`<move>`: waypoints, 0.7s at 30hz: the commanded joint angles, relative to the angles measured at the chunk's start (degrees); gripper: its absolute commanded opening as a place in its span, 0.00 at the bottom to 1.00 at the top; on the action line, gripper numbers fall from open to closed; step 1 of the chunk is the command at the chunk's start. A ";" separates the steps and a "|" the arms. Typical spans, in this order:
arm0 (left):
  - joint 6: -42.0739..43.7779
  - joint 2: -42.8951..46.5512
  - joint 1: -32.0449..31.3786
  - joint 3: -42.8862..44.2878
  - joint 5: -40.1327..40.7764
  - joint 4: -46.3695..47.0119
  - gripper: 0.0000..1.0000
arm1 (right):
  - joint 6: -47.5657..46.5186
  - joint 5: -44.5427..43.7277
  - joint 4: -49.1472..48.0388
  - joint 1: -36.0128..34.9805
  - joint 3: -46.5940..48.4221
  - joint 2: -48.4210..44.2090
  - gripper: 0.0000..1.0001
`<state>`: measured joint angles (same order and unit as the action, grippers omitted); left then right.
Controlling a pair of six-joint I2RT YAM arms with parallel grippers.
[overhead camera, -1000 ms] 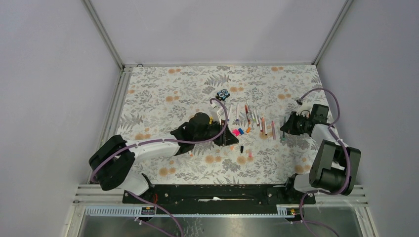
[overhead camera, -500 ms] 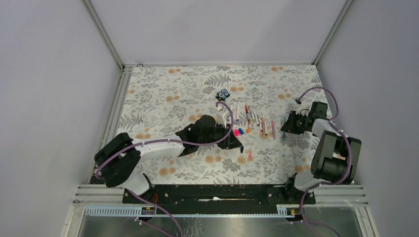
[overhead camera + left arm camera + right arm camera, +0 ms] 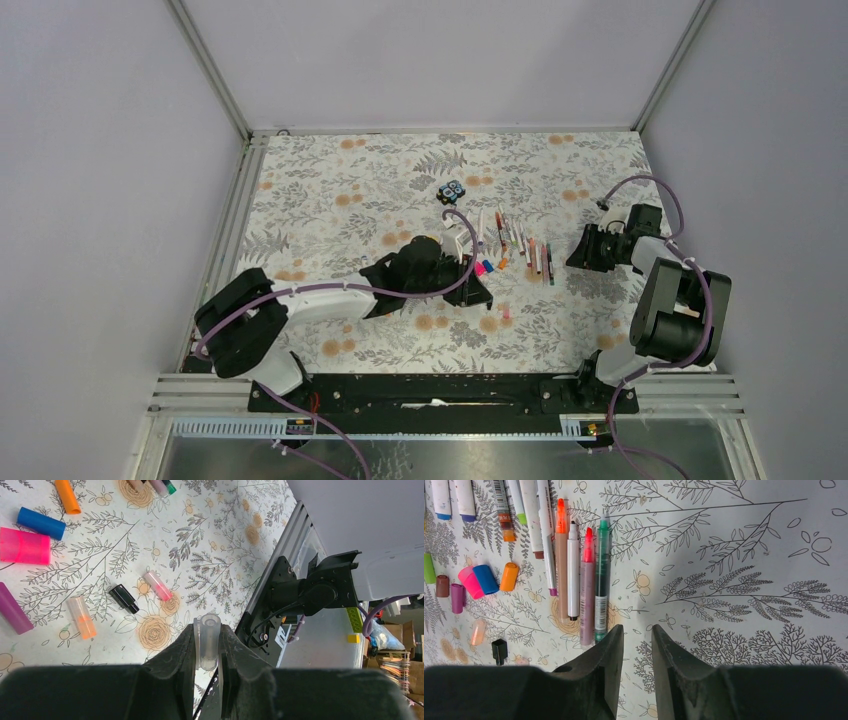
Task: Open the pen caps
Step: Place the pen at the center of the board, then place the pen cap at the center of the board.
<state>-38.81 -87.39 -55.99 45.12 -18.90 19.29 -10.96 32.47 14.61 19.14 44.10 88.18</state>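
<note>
My left gripper [image 3: 207,631] is shut on a clear pen cap [image 3: 208,642], held above the cloth; in the top view it [image 3: 478,290] is just left of the pens. Loose caps lie below it: orange [image 3: 66,496], blue [image 3: 41,523], pink [image 3: 25,546], purple [image 3: 13,614], black [image 3: 124,598]. My right gripper [image 3: 637,630] is open and empty, its jaws a little apart, beside a green pen [image 3: 601,575]. The green pen lies in a row with a pink pen [image 3: 587,585], a white pen [image 3: 573,570] and an orange pen [image 3: 561,560], all uncapped. The row also shows in the top view [image 3: 515,245].
A small black-and-blue block [image 3: 453,190] lies behind the pens. A lone pink cap [image 3: 507,313] lies near the front. The aluminium rail [image 3: 440,385] with the arm bases runs along the near edge. Grey walls close the table in.
My right gripper has opened a little beside the green pen, which now lies in the row. My left gripper has moved right with the clear cap.
</note>
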 commanded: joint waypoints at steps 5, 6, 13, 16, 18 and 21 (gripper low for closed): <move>1.77 -1.00 -1.37 3.67 1.26 1.28 0.00 | -1.40 0.82 0.72 0.15 1.81 0.15 0.35; 1.94 -1.14 -1.52 3.88 1.36 1.01 0.00 | -1.43 0.92 0.83 0.13 1.87 0.21 0.36; 2.96 -2.32 -2.95 5.67 2.07 -0.62 0.01 | -1.80 1.26 1.23 0.18 2.09 0.41 0.37; 3.36 -3.18 -4.00 6.93 2.53 -1.49 0.01 | -1.78 1.40 1.23 0.15 2.05 0.41 0.37; 3.46 -4.03 -4.85 8.01 3.02 -2.00 0.01 | -1.89 1.40 1.25 0.20 2.07 0.33 0.38; 3.08 -5.94 -6.35 9.91 4.38 -2.98 0.01 | -2.00 1.47 1.37 0.16 2.07 0.35 0.38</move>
<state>-36.82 -91.39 -60.49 50.76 -16.88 16.08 -11.84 32.60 14.96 19.14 44.12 88.23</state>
